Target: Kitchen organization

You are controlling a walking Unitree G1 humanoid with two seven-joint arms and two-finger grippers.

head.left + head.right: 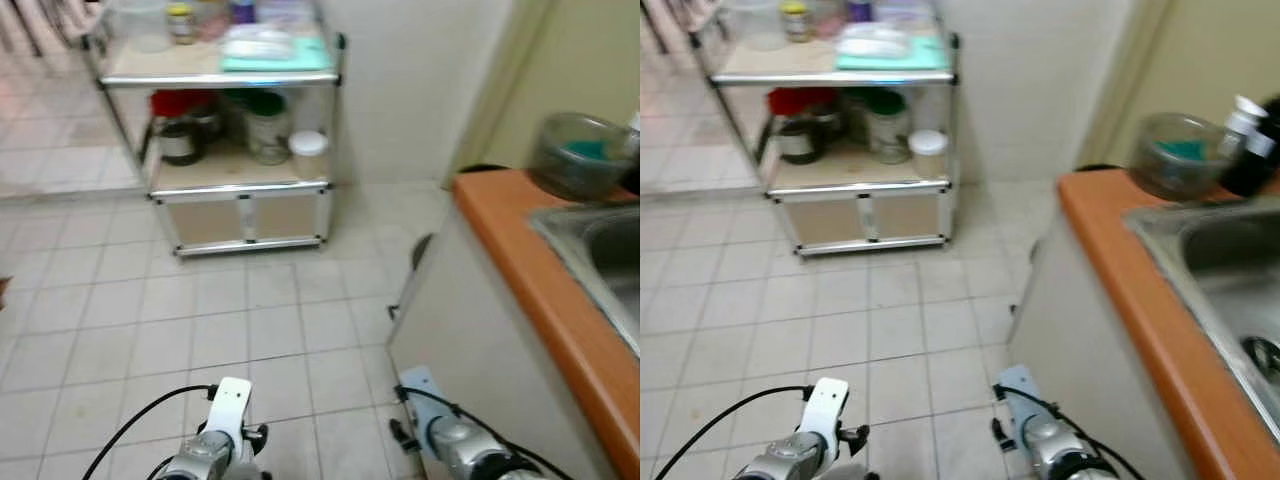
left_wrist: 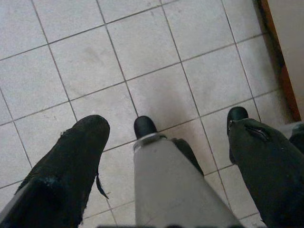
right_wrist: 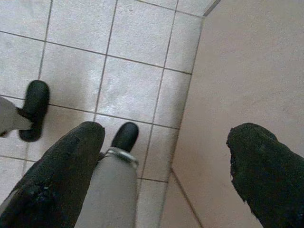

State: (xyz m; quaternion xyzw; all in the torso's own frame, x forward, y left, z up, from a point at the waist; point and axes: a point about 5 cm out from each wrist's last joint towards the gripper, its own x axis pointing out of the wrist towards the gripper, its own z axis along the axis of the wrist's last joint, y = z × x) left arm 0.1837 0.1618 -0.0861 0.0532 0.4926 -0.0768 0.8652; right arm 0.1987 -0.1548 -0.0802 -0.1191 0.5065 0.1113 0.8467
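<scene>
Head view gives me a shelf (image 1: 230, 185) of jars (image 1: 268, 128) at upper left and the counter (image 1: 540, 290) at right. Both arms are moving; left gripper (image 2: 166, 142) and right gripper (image 3: 166, 152) fingers are spread over floor tiles (image 1: 150, 330).

Pale grey square-tiled floor (image 1: 250, 330); orange-topped counter (image 1: 540, 280); silver metal-framed shelf unit (image 1: 240, 185) with beige panels; teal cloth (image 1: 275, 55) on top.

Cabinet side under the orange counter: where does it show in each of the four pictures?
Left eye view: cabinet side right of centre, under the orange counter.
Right eye view: again right of centre, under the counter.
Left wrist view: apparently the beige sliver at the edge.
Right wrist view: the broad beige panel beside the tiles.
Shared landmark: the white tiled floor.
</scene>
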